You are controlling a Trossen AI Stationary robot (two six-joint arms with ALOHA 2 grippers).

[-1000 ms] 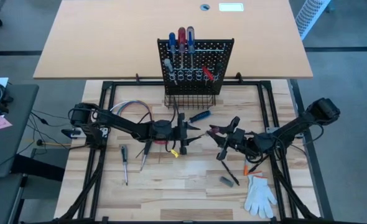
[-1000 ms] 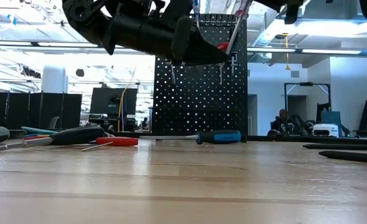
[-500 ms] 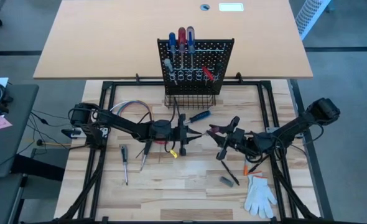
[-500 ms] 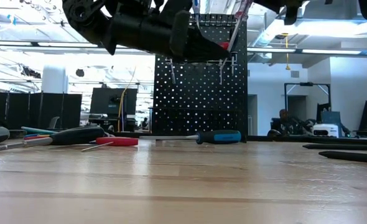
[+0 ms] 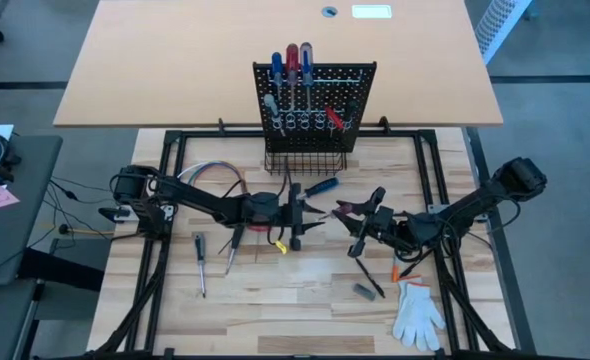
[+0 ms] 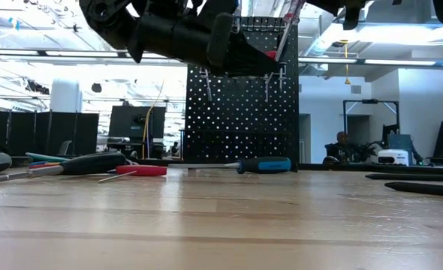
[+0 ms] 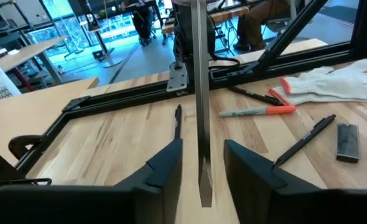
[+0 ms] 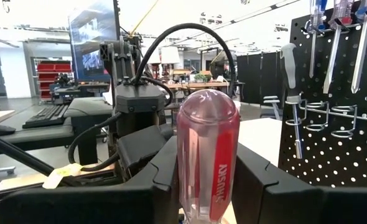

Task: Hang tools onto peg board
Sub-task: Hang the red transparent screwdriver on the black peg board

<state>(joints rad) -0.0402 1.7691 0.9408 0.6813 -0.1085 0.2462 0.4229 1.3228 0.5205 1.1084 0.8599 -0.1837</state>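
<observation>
A screwdriver with a clear and red handle (image 8: 207, 143) is held above the table's middle by my right gripper (image 8: 207, 155), which is shut on it. Its grey shaft (image 7: 200, 93) slants down between the fingers of my left gripper (image 7: 203, 148). Those fingers are open, with a gap on each side of the shaft. In the high view my left gripper (image 5: 313, 216) faces my right gripper (image 5: 363, 216). The peg board (image 5: 315, 100) stands upright at the table's far middle, with several tools hung on it. My right gripper pinches the screwdriver's handle (image 8: 193, 177) between its two fingers (image 8: 162, 174), coming at it about level from the table's right. The handle stands roughly upright with its domed end up. The shaft hangs below, and the whole tool is clear of the table.
A blue-handled screwdriver (image 5: 322, 186) lies in front of the board's wire basket (image 5: 305, 160). Two screwdrivers (image 5: 199, 250) lie at the near left beside a loop of wires (image 5: 215, 175). An orange marker (image 5: 400, 270), a black pen (image 5: 372, 282) and a white glove (image 5: 415, 312) lie at the near right.
My left gripper's fingers have closed in around the shaft. Both arms have stayed where they were, and the screwdriver has kept its place in my right gripper.
</observation>
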